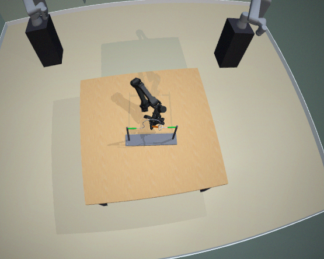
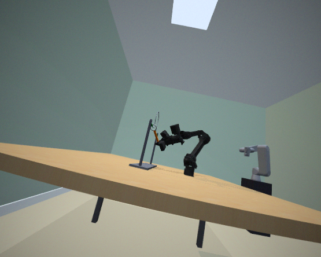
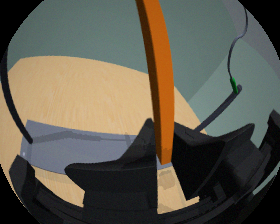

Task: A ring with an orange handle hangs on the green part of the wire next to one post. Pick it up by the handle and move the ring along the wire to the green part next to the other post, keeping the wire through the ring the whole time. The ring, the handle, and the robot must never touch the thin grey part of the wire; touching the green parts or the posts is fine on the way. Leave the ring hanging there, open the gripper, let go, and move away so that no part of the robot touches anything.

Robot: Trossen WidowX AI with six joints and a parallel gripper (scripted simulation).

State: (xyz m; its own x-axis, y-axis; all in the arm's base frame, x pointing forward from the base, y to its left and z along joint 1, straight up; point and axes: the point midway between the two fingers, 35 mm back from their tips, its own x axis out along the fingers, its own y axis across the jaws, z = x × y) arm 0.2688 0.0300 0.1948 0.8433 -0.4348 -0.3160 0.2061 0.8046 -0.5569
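Observation:
The ring [image 1: 157, 126] [image 2: 155, 128] is around the wire's lower stretch in the top view, between the grey arch [image 1: 152, 119] and the right green part [image 1: 172, 127]. Whether it touches the wire is too small to tell. The left green part [image 1: 132, 128] [image 3: 234, 85] is at the other post [image 1: 128, 134] [image 3: 218, 111]. My gripper [image 1: 152, 127] [image 2: 159, 143] [image 3: 153, 121] is shut on the lower end of the orange handle [image 1: 155, 126] [image 2: 155, 136] [image 3: 162, 75]. The handle slants up from the fingers to the ring. The ring is out of the wrist view.
The right post [image 1: 174, 132] [image 2: 146, 142] [image 3: 8, 90] and the left post stand on a grey base [image 1: 152, 142] [image 3: 86, 145] on the wooden table [image 1: 152, 172]. The wire's arch rises close to my wrist in the top view. Two grey arms on black pedestals stand beyond the table.

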